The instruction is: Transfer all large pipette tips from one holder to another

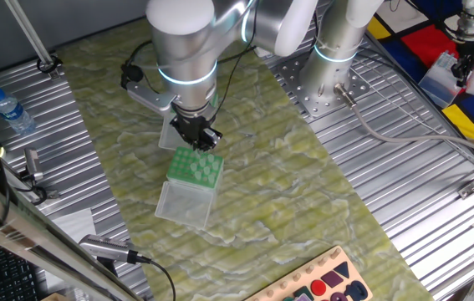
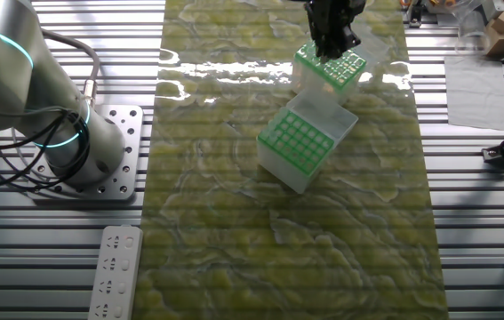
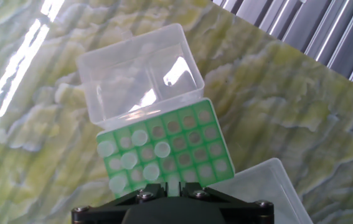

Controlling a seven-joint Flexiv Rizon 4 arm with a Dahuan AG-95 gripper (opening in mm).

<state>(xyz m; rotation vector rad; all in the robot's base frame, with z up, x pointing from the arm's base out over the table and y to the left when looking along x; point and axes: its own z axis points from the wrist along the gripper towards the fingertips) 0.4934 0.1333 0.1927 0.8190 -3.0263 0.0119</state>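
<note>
One fixed view: gripper (image 1: 198,134) hangs over the nearer green-topped box (image 1: 195,168), fingers pointing down; whether they grip anything cannot be told. Other fixed view: a second green-topped box (image 2: 300,142) sits just beside the first, on the mottled mat (image 2: 234,231). Hand view: large pipette tips (image 3: 132,160) stand in the green grid, open clear lid (image 3: 140,71) behind

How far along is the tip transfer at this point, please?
Done: cannot tell. In hand: the gripper sits low over a green rack holding several large pipette tips on one side. Left: unclear whether this rack is being emptied or filled.
</note>
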